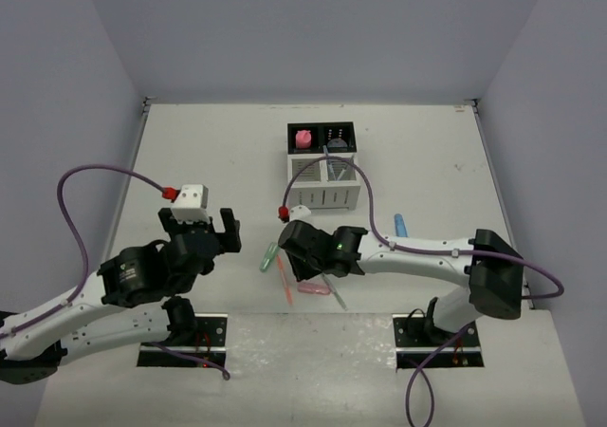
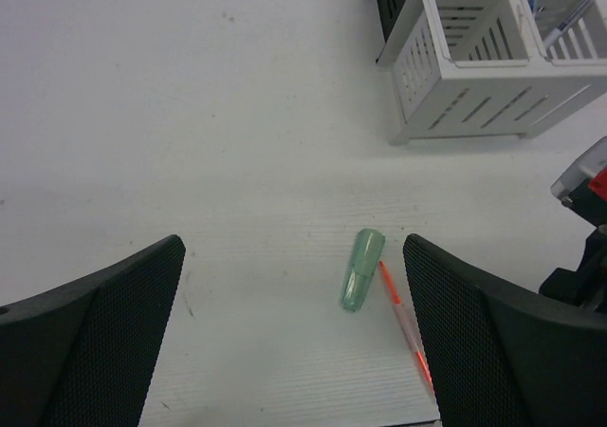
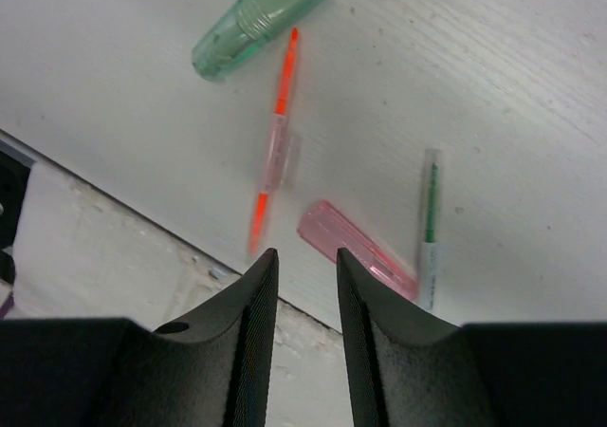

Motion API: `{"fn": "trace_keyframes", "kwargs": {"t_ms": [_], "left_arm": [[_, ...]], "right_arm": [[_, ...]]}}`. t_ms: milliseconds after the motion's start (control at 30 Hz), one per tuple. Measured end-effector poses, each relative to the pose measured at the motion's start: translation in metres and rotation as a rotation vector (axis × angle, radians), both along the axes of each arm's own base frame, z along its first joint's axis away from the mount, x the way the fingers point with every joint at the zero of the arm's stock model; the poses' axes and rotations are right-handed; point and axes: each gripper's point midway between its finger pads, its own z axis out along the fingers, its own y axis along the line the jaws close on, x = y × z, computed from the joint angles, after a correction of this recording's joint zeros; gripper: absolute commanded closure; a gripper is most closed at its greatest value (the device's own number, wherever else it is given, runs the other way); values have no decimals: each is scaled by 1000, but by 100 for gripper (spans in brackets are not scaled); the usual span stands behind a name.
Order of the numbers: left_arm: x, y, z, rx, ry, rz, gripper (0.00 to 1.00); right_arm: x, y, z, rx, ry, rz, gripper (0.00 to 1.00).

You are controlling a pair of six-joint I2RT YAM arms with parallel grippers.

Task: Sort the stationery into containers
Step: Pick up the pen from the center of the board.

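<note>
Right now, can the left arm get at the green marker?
Probably yes. The left tool is open, with bare table between it and the green marker. But the orange pen lies right beside it, and the right arm sits close.

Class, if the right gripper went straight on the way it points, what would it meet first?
Probably the pink marker, whose near end lies just ahead of the right gripper; depth is unclear.

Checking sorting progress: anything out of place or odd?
Nothing damaged or spilled. A green marker, orange pen, pink marker and thin pen lie scattered by the front edge of the table; a blue marker lies alone right of the organizer.
</note>
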Motion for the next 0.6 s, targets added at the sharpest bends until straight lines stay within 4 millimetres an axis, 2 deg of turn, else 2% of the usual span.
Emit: {"fn": "trace_keyframes", "kwargs": {"t_ms": [133,267,400,600], "left_arm": [[-2,8,9,-55,-27,10,0],[-3,9,10,-61,-31,10,0],[-3,8,10,-60,-30,10,0],[-3,9,10,-66,-32,8,0]], "right_arm": [[-4,31,3,29,-13,-15,69],[-7,57,-9,7,-5,-18,70],[-4,64,-25,-33,-2,-23,72],[1,73,-32,-78,8,-39,75]]}}
